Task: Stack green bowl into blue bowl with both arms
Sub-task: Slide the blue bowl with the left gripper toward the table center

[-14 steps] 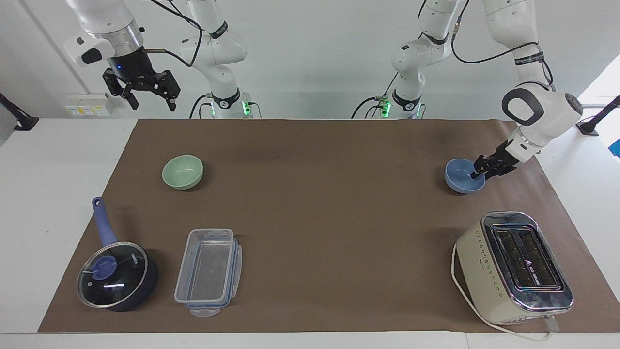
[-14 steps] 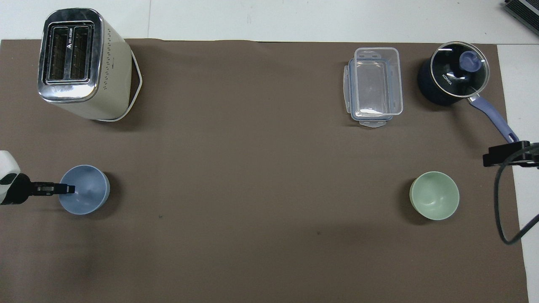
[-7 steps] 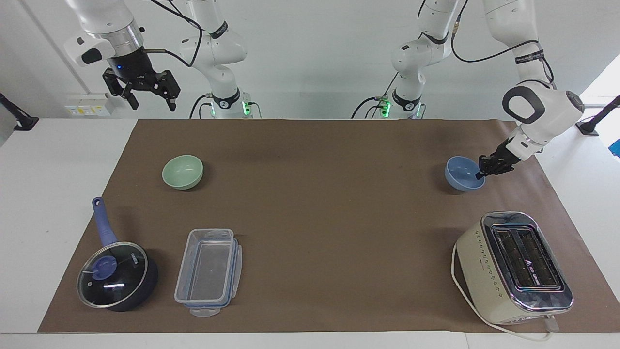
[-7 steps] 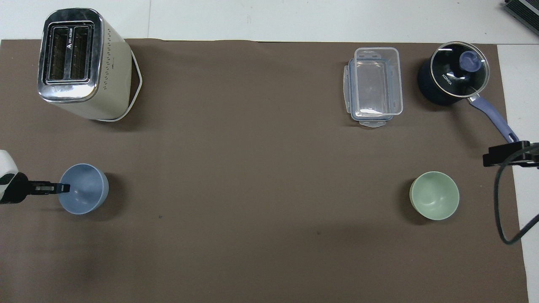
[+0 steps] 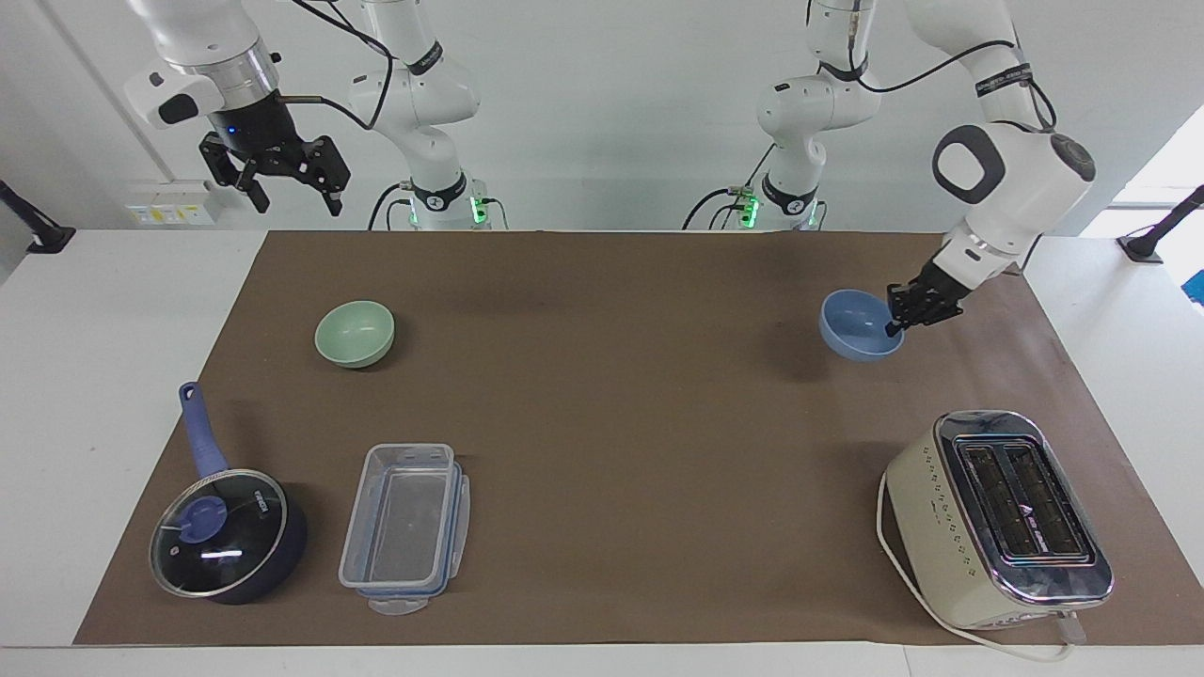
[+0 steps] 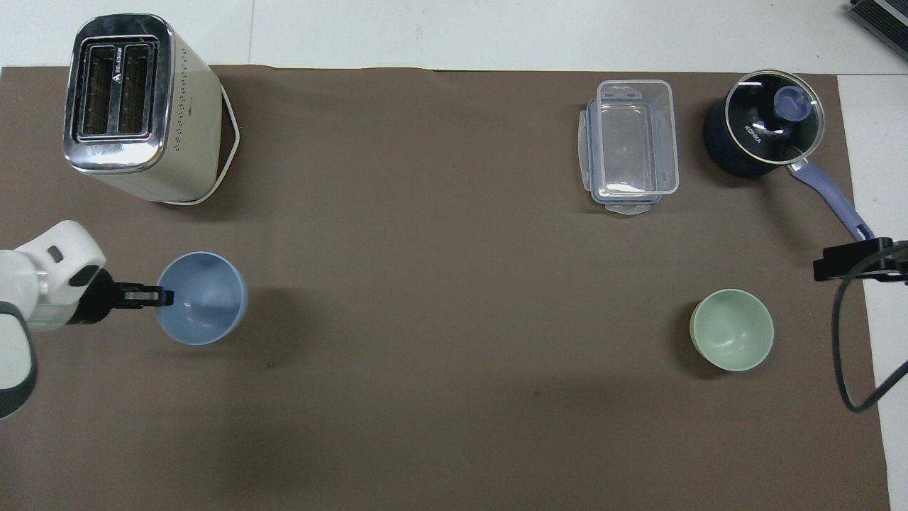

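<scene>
The blue bowl hangs above the mat at the right of the facing frame, its rim pinched by the left gripper. The green bowl rests at left. The right gripper waits upper left, fingers spread.

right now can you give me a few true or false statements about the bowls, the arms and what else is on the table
1. The left end effector grips the blue bowl by its rim, lifted off the mat. True.
2. The green bowl sits inside the blue bowl. False: it sits alone on the mat.
3. The right end effector holds the green bowl. False: it waits open, raised above the table's edge.
4. The saucepan has its lid on. True.
5. The toaster lies beside the saucepan. False: they sit at different ends.
</scene>
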`<state>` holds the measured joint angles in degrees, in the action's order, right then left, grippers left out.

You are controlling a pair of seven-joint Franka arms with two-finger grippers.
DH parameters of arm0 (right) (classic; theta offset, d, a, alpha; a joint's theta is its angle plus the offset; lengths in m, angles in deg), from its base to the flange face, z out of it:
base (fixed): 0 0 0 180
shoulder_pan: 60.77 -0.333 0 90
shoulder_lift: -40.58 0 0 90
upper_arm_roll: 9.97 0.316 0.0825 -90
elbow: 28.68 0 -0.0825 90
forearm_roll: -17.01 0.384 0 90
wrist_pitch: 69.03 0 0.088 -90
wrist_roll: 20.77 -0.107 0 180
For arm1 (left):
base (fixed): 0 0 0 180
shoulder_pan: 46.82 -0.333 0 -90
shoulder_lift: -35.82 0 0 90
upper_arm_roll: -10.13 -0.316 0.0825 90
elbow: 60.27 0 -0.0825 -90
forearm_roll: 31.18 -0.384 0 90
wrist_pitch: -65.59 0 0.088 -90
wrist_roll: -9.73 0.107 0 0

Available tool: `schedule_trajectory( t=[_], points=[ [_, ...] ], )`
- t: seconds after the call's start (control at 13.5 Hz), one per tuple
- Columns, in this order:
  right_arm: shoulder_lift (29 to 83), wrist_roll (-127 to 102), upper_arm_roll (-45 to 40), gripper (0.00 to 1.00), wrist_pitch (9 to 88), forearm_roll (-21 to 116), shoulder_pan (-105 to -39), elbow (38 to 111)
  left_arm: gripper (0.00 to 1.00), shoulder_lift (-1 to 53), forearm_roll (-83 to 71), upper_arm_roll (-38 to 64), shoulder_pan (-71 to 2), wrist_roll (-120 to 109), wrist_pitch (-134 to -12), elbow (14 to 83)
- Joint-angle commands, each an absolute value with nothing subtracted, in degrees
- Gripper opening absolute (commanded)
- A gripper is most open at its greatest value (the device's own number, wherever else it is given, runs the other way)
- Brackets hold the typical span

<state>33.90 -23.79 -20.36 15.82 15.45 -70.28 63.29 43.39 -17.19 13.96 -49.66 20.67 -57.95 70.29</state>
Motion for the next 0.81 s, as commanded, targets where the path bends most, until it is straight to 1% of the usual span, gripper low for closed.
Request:
schedule_trajectory(
  t=[0.0, 0.22, 0.37, 0.59, 0.74],
  points=[
    [32.58, -23.32, -20.34, 1.0, 16.05, 15.34, -70.08, 64.75, 0.0, 42.95, -20.11, 13.21, -40.88, 9.15, -60.43, 71.04],
    [32.58, -23.23, -20.34, 1.0, 15.61, 15.34, -69.99, 64.75, 0.0, 37.59, -20.72, 13.12, -25.95, -8.05, -69.81, 71.04],
    [32.58, -23.23, -20.34, 1.0, 15.6, 15.34, -70.08, 64.75, 0.0, 36.09, -20.81, 13.21, -21.1, -12.58, -71.51, 70.78],
    [32.58, -23.41, -20.42, 1.0, 15.69, 15.34, -69.99, 64.75, 0.0, 31.79, -20.72, 13.21, -12.75, -19.42, -77.56, 70.6],
    [32.58, -23.15, -20.43, 1.0, 15.87, 15.25, -69.99, 64.75, 0.0, 29.85, -20.72, 13.3, -9.4, -21.99, -80.38, 70.51]
  ],
)
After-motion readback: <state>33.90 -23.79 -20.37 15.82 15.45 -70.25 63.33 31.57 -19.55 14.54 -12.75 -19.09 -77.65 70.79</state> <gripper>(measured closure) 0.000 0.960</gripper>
